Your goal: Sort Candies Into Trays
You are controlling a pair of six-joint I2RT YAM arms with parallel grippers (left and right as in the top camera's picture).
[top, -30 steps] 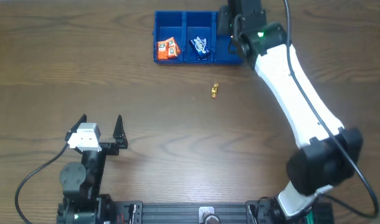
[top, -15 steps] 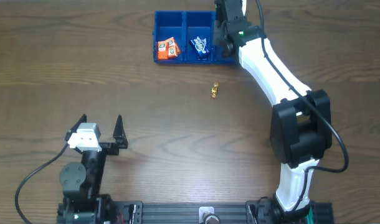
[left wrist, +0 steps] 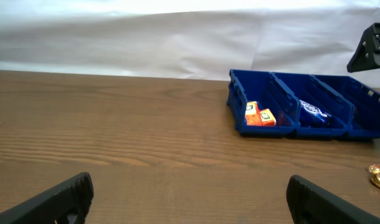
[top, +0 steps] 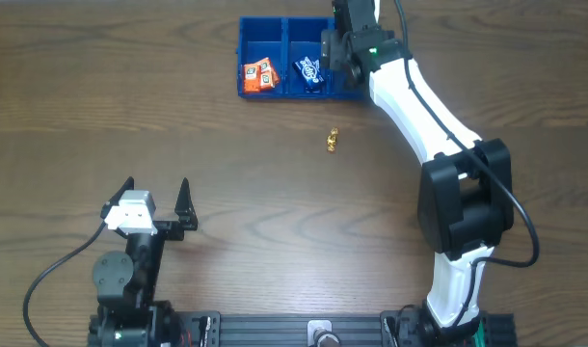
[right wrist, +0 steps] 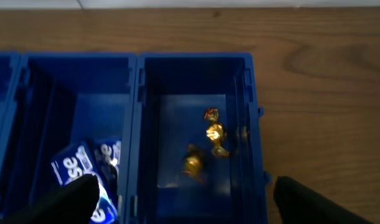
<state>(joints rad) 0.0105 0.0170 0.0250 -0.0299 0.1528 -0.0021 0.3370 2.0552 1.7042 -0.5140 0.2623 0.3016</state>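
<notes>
Top view: even, diffuse light on tabletop [top: 227, 145], shadows faint and short. Left wrist view: white backdrop [left wrist: 177, 31] bright, nearly blown out, pale sheen on wood. Right wrist view: dimmer, tray [right wrist: 193, 59] interior shaded, gold candies [right wrist: 213, 132] glinting.

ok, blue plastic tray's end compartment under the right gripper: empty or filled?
Not empty: that compartment of the blue plastic tray holds a few gold foil-wrapped candies, below the open right gripper.

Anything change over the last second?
The right arm refolded, elbow now farther up the top view; the right gripper stayed over the blue three-compartment plastic tray, right end, nudging slightly left. Unmoved: the left gripper, the gold-wrapped candy on the wooden table, tray contents.
</notes>
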